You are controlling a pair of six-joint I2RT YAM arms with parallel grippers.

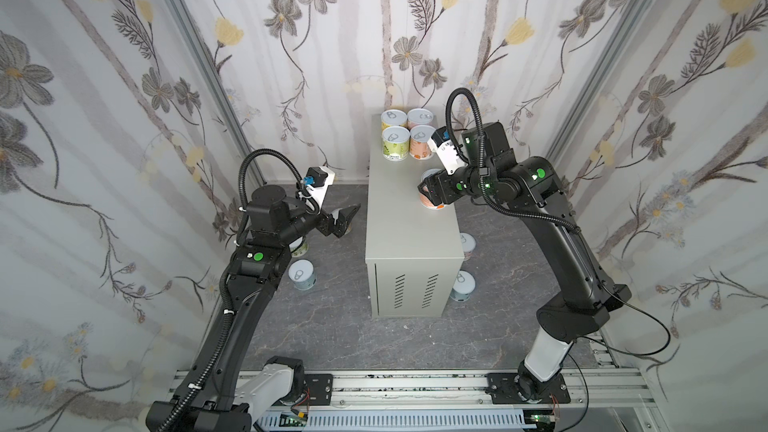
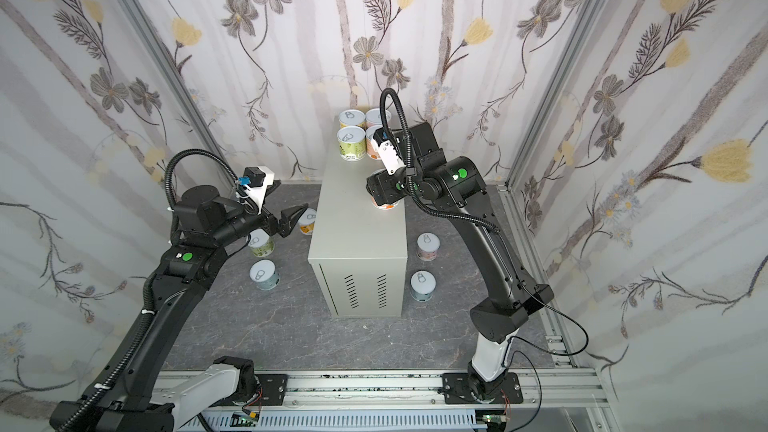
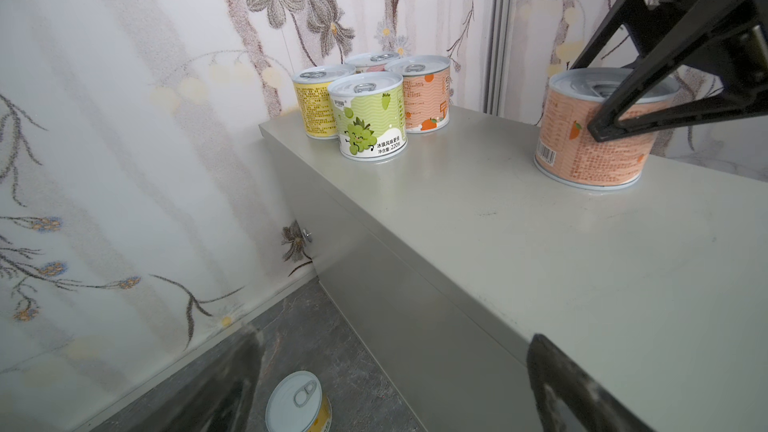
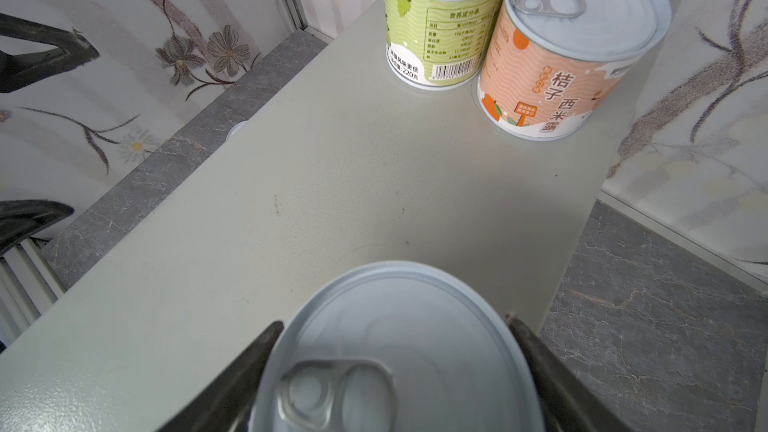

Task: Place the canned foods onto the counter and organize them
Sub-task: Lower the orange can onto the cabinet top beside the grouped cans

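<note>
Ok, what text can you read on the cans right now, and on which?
"冰镇风味更佳" and "净含量:220克": green can, front.
"营养成分表": green can, back.
"桔子西米露": orange can beside it.
Yellow can, lone orange can, all small print: too small or blurred to read.

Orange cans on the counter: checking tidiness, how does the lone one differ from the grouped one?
The lone orange can stands apart near the counter's right edge; the grouped orange can sits at the back beside the green can. The right gripper's fingers flank the lone one; the grouped one is free. Both stand upright, lids up.
</note>
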